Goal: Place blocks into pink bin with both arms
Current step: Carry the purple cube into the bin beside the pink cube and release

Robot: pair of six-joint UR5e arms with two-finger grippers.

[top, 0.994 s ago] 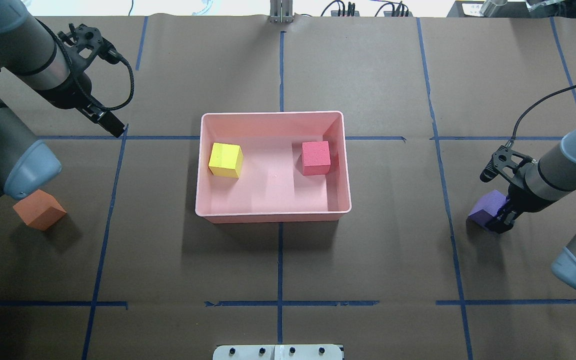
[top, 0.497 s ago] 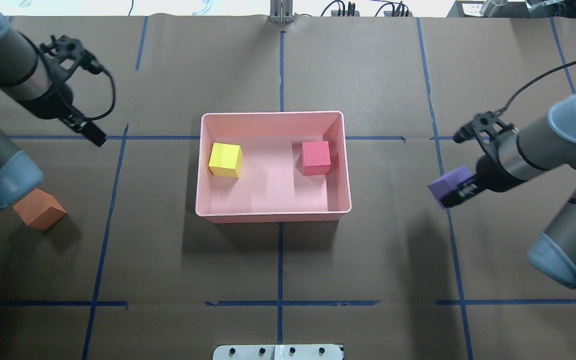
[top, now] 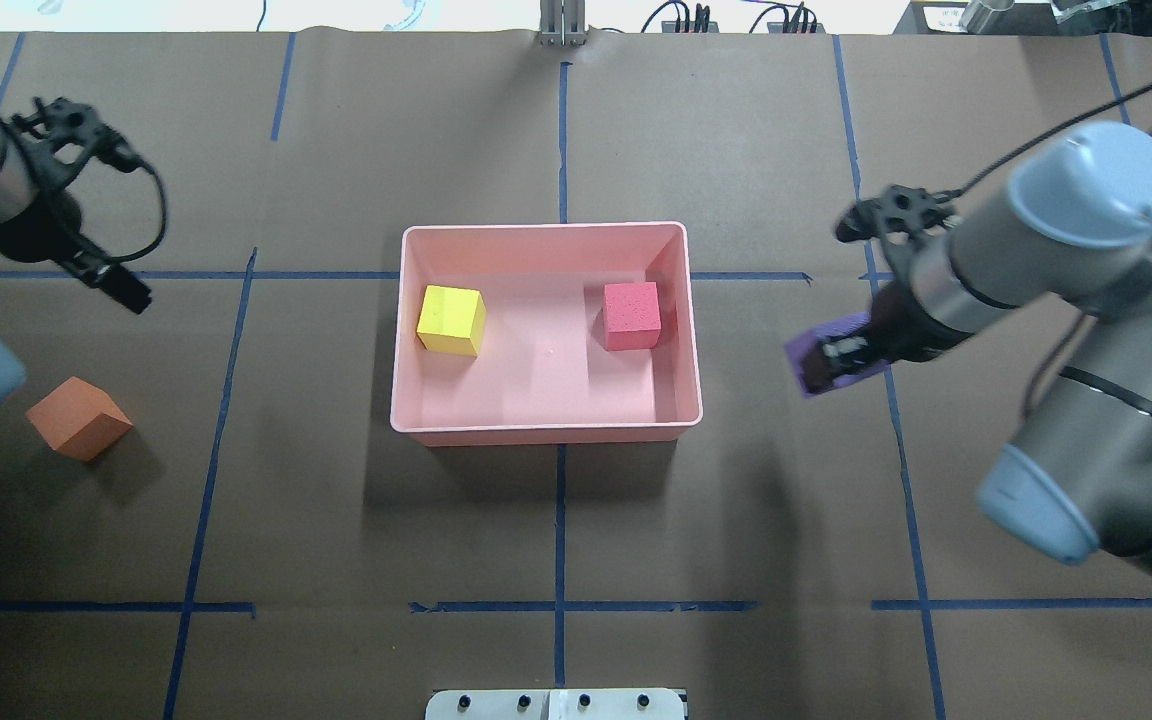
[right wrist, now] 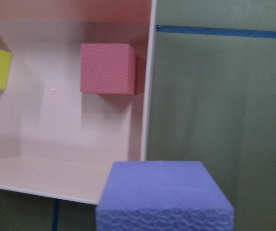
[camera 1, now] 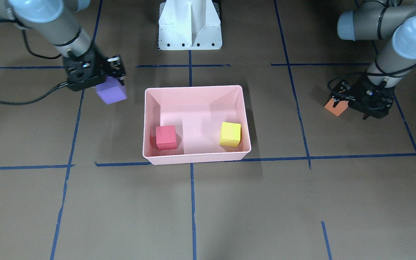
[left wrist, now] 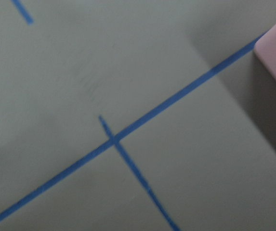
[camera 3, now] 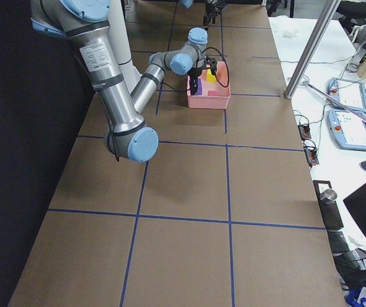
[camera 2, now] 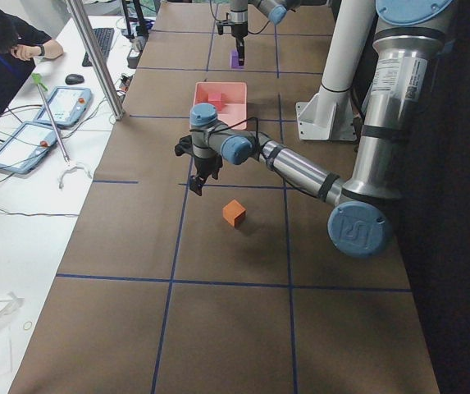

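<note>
Purple block (top: 802, 352) half behind right gripper (top: 839, 357)

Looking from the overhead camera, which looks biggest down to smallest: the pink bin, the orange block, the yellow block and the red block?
1. pink bin: by far the largest.
2. orange block: looks slightly bigger than the other two, but it sits turned corner-on, so this is unsure.
3. yellow block and red block: they look alike, a tie.

Pink bin (top: 536, 395), red block (top: 632, 315), yellow block (top: 451, 319), purple block (camera 1: 111, 92).
</note>
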